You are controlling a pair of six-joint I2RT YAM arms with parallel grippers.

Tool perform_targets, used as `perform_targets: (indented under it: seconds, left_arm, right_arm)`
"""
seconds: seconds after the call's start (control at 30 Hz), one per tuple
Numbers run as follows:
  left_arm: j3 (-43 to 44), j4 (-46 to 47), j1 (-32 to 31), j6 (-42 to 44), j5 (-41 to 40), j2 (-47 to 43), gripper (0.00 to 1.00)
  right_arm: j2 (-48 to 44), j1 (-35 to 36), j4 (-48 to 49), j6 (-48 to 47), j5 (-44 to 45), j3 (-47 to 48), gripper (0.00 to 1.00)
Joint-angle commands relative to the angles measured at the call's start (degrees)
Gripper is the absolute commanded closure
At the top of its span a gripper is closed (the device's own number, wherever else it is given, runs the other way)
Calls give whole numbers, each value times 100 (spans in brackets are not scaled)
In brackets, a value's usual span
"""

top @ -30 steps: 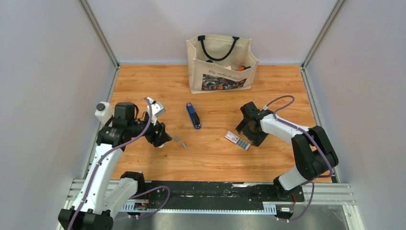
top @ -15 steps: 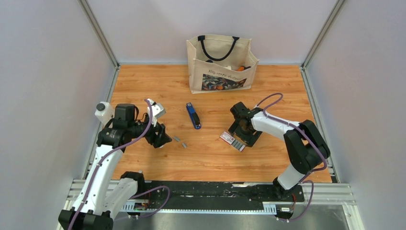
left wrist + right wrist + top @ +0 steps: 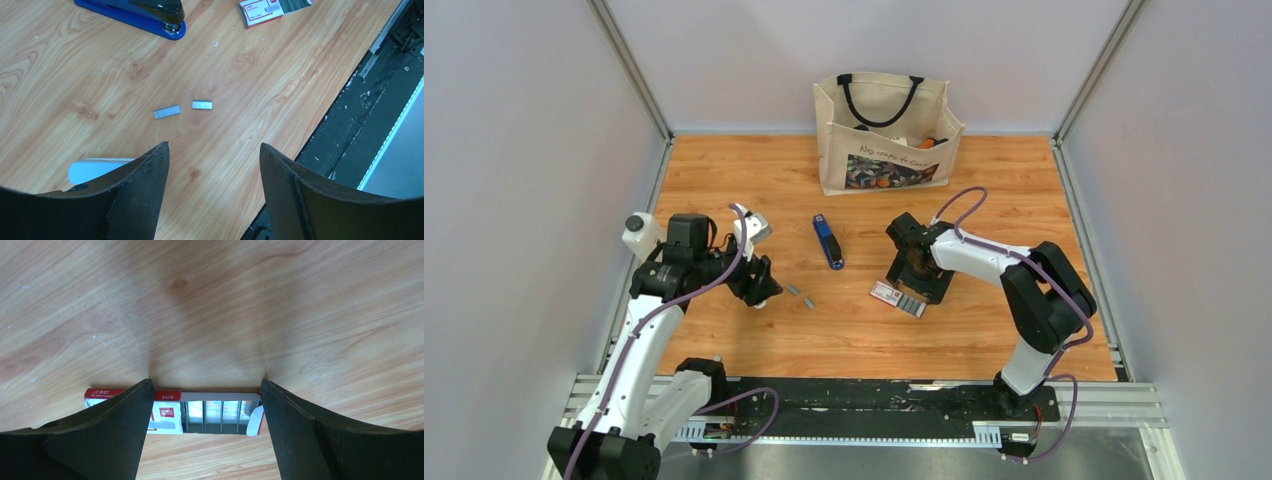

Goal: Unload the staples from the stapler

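Now L fingers (image 3: 140,200) & R fingers (image 3: 110,440) wide apart, empty; R over red-white box (image 3: 167,411) w/ "deli" logo, "24/8".

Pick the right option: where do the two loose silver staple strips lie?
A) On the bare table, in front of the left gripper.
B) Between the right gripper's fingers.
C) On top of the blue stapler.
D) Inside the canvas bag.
A: in the left wrist view both staples lie flat on the wooden table, just ahead of the open left gripper and apart from the stapler.
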Motion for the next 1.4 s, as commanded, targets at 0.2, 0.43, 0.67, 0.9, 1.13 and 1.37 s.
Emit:
perform_targets:
  seconds: [0.2,0.43,0.67,0.9,1.13,1.37]
  left_arm:
    - [56,187,26,62,-84,12,25]
    - [11,319,26,159,-480,82,25]
    - [29,336,26,247,-559,346,25]
    - [20,459,26,308,-717,451,25]
    - [47,591,17,554,-744,785,25]
    - [512,302,-536,1256,-1385,1865,25]
  right_arm:
    - [670,418,823,-196,-688,190,16]
    - [881,480,946,-618,-863,367,16]
    - [1180,480,762,-1435,-986,806,17]
    - [1303,445,639,-1919,-1153,920,16]
    - [892,103,481,-2244,-776,1122,12]
    - [-198,-425,1164,-2798,-547,684,6]
